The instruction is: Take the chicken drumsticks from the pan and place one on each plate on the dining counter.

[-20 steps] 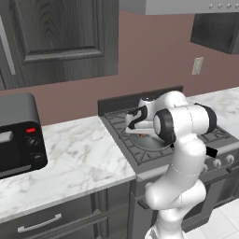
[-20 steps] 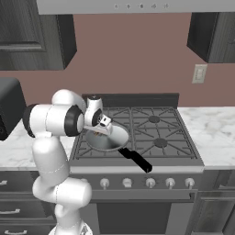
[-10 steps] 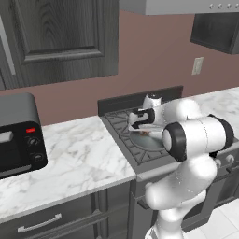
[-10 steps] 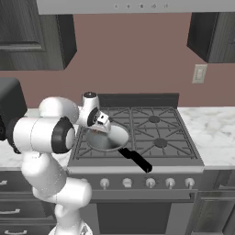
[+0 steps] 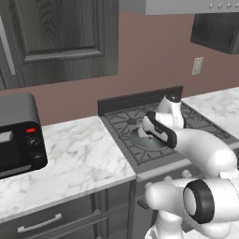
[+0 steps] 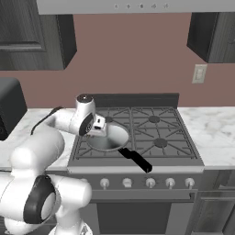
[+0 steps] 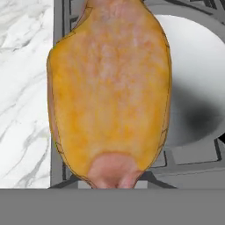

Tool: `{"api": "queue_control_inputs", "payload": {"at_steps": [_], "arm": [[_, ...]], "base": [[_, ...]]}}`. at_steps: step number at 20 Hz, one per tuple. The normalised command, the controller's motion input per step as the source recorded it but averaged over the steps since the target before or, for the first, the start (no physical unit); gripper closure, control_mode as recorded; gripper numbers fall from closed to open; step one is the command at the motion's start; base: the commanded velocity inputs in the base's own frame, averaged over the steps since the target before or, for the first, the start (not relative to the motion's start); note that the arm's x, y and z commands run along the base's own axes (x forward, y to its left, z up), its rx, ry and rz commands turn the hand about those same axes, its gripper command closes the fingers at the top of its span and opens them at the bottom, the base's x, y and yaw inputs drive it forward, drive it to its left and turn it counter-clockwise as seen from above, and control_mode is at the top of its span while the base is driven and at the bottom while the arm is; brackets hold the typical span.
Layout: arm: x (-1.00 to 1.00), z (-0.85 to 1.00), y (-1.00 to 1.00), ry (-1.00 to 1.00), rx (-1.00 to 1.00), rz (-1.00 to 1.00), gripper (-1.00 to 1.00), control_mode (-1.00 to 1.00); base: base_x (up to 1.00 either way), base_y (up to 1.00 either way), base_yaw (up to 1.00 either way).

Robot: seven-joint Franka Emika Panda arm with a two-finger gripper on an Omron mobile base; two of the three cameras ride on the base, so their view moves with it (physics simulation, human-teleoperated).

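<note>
One chicken drumstick [image 7: 110, 92], golden-tan, fills the hand view close against the camera, its long axis running from the top of the view down toward the fingers, broad in the middle with a pinkish end toward the finger tips. It sits directly ahead of the gripper [image 6: 98, 130], whose jaws are narrowly closed on it. One grey pan [image 6: 111, 137] lies just below and to the right on the stove [image 6: 156, 133], its black handle [image 6: 135, 159] pointing toward the stove's front edge.
</note>
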Motion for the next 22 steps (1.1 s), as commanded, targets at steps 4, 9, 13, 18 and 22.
{"api": "queue_control_inputs", "payload": {"at_steps": [4,9,13,18,22], "arm": [[-0.74,0.63,-0.10,0.00,0.00,0.28,1.00,-1.00],[-0.60,0.49,-0.06,0.03,0.00,0.24,1.00,-1.00],[-0.58,0.19,-0.02,0.00,0.00,0.21,1.00,-1.00],[-0.11,0.00,0.00,0.00,0.00,0.05,1.00,-1.00],[0.00,0.00,0.00,0.00,0.00,0.00,1.00,-1.00]], "base": [[0.00,0.00,0.00],[0.00,0.00,0.00],[0.00,0.00,0.00],[0.00,0.00,0.00],[0.00,0.00,0.00]]}}
